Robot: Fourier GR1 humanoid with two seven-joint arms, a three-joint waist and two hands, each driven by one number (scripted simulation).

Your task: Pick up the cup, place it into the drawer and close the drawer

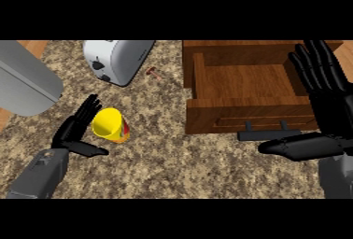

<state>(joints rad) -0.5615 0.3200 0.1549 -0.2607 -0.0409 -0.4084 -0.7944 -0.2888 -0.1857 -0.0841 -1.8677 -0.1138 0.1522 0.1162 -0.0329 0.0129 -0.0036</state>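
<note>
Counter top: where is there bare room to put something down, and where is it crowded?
Free: the granite strip below the cup and the drawer, between both hands. The drawer's wooden floor is bare too. Crowded: upper left, around the toaster and the grey object.

A speckled brown stone worktop (172,158) fills most of the frame. On it, at the upper middle, lies a silver toaster (118,59), with a small reddish object (152,71) just beside it to the right. A yellow cup (110,124) stands left of centre. At the upper right sits an open wooden drawer (241,88), its black handle (265,134) facing the lower edge. A large grey rounded object (24,79) covers the upper left.
</note>
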